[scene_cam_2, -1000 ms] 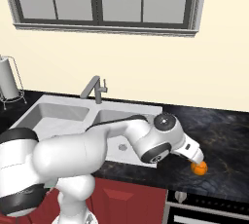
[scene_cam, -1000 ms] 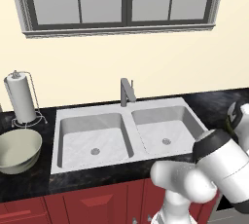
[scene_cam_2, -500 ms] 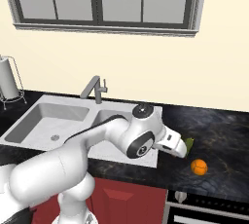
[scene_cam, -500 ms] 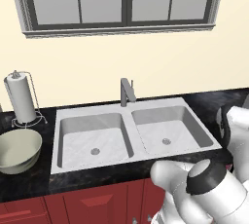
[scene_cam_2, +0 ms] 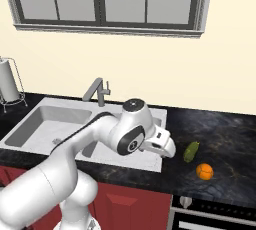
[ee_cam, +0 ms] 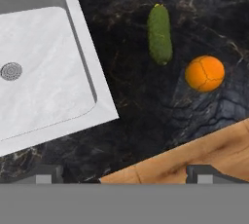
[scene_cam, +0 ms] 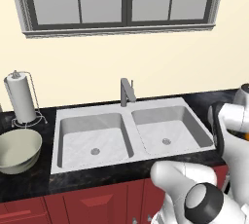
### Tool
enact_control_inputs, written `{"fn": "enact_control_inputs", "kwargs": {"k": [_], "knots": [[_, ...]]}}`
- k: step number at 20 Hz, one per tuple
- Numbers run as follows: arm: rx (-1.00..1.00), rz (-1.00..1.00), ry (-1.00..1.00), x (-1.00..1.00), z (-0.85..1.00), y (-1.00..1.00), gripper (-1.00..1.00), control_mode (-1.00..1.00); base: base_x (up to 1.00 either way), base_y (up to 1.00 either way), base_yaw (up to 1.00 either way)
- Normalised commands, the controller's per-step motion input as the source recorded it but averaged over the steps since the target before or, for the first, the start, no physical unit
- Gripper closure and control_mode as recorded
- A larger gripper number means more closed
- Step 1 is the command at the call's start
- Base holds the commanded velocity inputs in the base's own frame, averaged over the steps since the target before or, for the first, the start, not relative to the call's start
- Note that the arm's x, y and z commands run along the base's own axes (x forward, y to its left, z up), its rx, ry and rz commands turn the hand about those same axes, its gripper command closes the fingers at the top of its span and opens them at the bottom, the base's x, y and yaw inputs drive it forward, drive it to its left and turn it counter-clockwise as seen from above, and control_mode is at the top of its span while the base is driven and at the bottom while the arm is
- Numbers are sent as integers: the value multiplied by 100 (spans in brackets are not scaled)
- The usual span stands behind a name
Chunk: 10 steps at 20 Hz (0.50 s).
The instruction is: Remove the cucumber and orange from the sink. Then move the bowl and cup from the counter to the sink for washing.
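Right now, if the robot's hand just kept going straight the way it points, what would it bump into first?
Most likely the bare black counter, judging by the hand view: the open hand looks down between the sink and the cucumber and orange. Depth is unclear.

The cucumber (ee_cam: 159, 34) is dark green and finely mottled; the orange (ee_cam: 204, 73) is bright orange with thin dark creases. The desk (ee_cam: 160, 111) is glossy black with pale speckled veining, the sink (scene_cam: 127, 132) light-grey marbled, the bowl (scene_cam: 17, 151) pale greenish-beige, the cabinets (scene_cam: 92, 201) dark red.
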Motion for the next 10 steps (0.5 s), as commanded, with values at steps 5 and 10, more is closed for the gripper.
{"fn": "enact_control_inputs", "kwargs": {"k": [5, 10], "knots": [[10, 5, 14, -9, 5, 47, -100, -100, 0, 0, 0], [4, 3, 12, -11, 4, 49, -100, -100, 0, 0, 0]]}}
